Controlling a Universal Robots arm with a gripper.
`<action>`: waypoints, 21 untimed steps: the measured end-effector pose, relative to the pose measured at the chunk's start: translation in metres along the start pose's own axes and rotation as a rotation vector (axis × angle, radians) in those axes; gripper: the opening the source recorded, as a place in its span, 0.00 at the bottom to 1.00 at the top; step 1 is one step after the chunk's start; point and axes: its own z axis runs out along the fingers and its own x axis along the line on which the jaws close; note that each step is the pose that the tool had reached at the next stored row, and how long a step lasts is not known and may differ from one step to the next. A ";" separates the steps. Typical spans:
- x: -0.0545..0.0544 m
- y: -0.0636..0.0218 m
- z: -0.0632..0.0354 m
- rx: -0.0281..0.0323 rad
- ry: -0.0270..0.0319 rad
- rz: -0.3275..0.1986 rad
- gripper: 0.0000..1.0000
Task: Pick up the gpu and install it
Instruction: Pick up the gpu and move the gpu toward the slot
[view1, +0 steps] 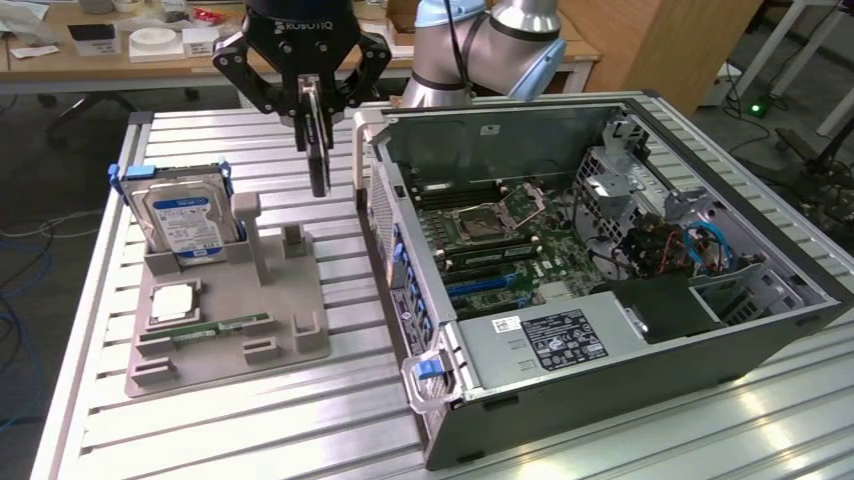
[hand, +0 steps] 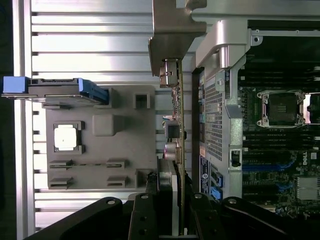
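Exterior view: the gripper (view1: 310, 100) pinches the gpu (view1: 319, 155) by its upper edge. The card hangs clear above the tray (view1: 214, 350), just to the exterior view's left of the computer case (view1: 601, 330).

Wrist view: the gpu (hand: 179, 100) sits edge-on in the gripper (hand: 170, 185). It looks light, stiff and fragile, best gripped on bare board.

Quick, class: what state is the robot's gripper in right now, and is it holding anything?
Gripper: closed on the gpu, holding it upright in the air between the grey parts tray and the open computer case.
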 end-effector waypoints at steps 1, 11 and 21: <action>-0.001 0.0000 0.0000 0.0000 0.0000 0.000 0.28; -0.010 0.0002 0.0003 0.0000 0.0000 0.000 0.28; -0.017 0.0004 0.0005 -0.0001 -0.0001 0.000 0.28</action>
